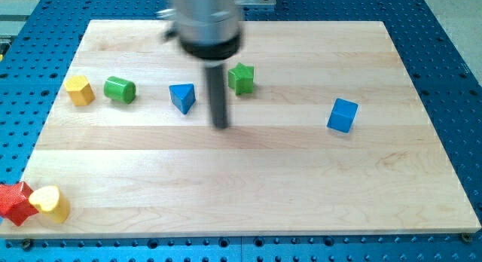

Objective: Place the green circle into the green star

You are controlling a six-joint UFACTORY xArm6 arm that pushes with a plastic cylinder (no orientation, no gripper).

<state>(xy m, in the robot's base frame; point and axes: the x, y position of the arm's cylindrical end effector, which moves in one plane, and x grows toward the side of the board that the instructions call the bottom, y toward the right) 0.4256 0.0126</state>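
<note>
The green circle (120, 89) lies on the wooden board (248, 187) at the view's left. The green star (241, 78) lies near the top middle, well to the right of the circle. My tip (220, 126) rests on the board below and slightly left of the green star, and to the right of a blue triangle (182, 97). The blue triangle sits between the green circle and my tip. My tip touches no block.
A yellow hexagon (79, 90) lies left of the green circle. A blue cube (343, 115) lies at the right. A red star (15, 203) and a yellow heart (51, 202) sit at the board's bottom left corner. The arm's blurred body (205, 21) hangs over the top middle.
</note>
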